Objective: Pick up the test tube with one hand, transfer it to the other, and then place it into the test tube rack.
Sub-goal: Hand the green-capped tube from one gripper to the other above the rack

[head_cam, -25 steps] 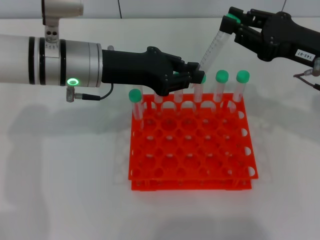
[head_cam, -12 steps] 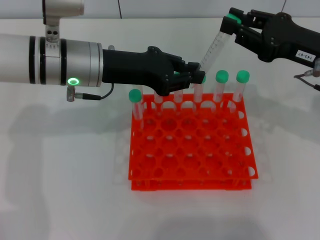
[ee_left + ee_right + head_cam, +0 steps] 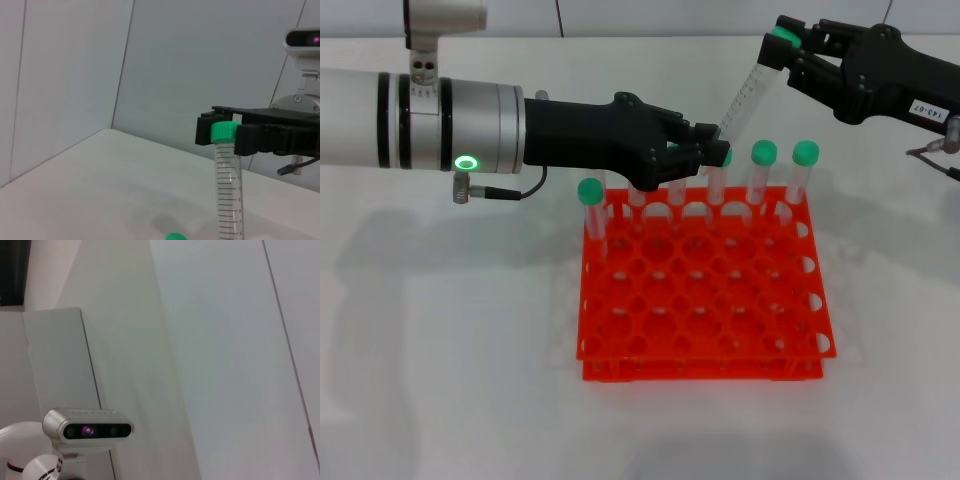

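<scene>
The test tube (image 3: 745,95) hangs tilted in the air above the back row of the orange test tube rack (image 3: 705,300). My left gripper (image 3: 712,146), on the arm with the green ring, is shut on its lower end. My right gripper (image 3: 782,42), the one with the white label, is shut on its green cap. In the left wrist view the test tube (image 3: 228,190) stands upright, and the right gripper's black fingers (image 3: 250,137) press the cap from both sides. The right wrist view shows only wall and the left arm with its wrist camera.
Several green-capped tubes stand in the rack's back row, such as two tubes (image 3: 763,153) (image 3: 806,153) at the right, and one tube stands at the left, one row in front of it; others are hidden behind my left gripper. White table lies all around the rack.
</scene>
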Tool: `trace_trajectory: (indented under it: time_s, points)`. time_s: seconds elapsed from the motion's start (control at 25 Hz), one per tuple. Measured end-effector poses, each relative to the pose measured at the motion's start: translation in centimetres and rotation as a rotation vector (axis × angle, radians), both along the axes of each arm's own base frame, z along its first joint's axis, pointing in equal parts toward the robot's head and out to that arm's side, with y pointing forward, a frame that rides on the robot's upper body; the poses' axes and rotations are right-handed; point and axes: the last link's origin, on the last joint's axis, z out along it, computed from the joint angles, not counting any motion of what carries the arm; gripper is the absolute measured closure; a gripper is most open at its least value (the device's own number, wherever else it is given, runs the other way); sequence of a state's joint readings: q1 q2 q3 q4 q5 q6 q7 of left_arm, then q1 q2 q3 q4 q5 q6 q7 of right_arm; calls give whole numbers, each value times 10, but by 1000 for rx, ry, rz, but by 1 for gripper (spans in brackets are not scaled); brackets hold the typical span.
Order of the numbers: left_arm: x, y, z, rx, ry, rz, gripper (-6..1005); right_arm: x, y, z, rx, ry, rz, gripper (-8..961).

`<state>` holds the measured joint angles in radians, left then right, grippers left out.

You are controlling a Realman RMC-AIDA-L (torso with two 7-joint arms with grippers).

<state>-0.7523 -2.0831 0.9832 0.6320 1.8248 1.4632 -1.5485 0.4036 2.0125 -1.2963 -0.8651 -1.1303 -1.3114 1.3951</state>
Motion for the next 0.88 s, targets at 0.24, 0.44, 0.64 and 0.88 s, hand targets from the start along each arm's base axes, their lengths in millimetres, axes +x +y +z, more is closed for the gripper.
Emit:
trace_trajectory:
  time_s: [0.24, 0.44, 0.64, 0.88]
  points:
    - [2, -1, -1, -8, -3, -7, 781, -1, 1, -1, 0, -8, 4, 684]
    - [4, -3, -4, -26, 4, -22, 781, -2, 1, -2, -2, -10, 6, 685]
    - [4, -3, -4, -31, 4, -13, 766, -2, 2, -1, 0, -8, 6, 685]
    - [4, -2, -1, -39, -14, 21, 649, -2, 2, 0, 2, -5, 6, 685]
